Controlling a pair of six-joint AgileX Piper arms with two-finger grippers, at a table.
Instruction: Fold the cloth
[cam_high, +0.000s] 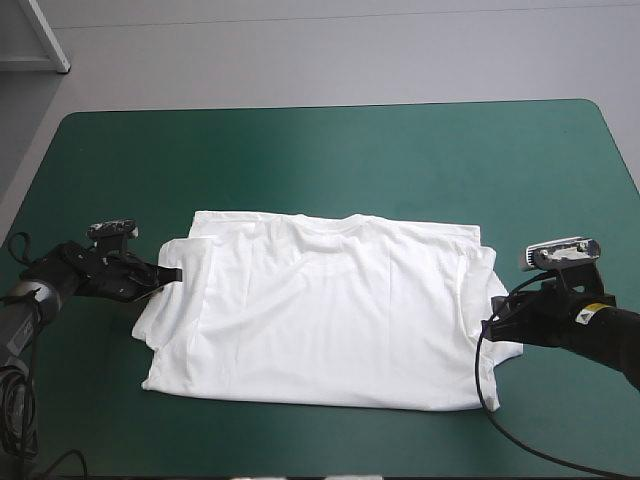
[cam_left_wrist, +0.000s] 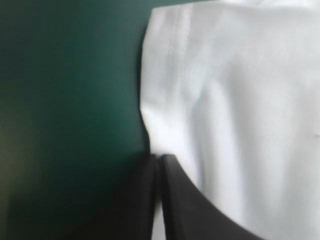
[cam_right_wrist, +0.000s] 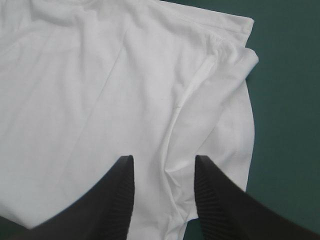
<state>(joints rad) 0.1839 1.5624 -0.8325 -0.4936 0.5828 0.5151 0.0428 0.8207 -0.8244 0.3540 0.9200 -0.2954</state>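
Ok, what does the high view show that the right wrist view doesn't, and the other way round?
Only the high view: the whole T-shirt folded in half, collar toward the table's far edge, with the left gripper at one sleeve. Only the right wrist view: the right gripper up close, its fingers standing apart over the shirt by the other sleeve's seam. Both: the white shirt lying on the teal-green cover.
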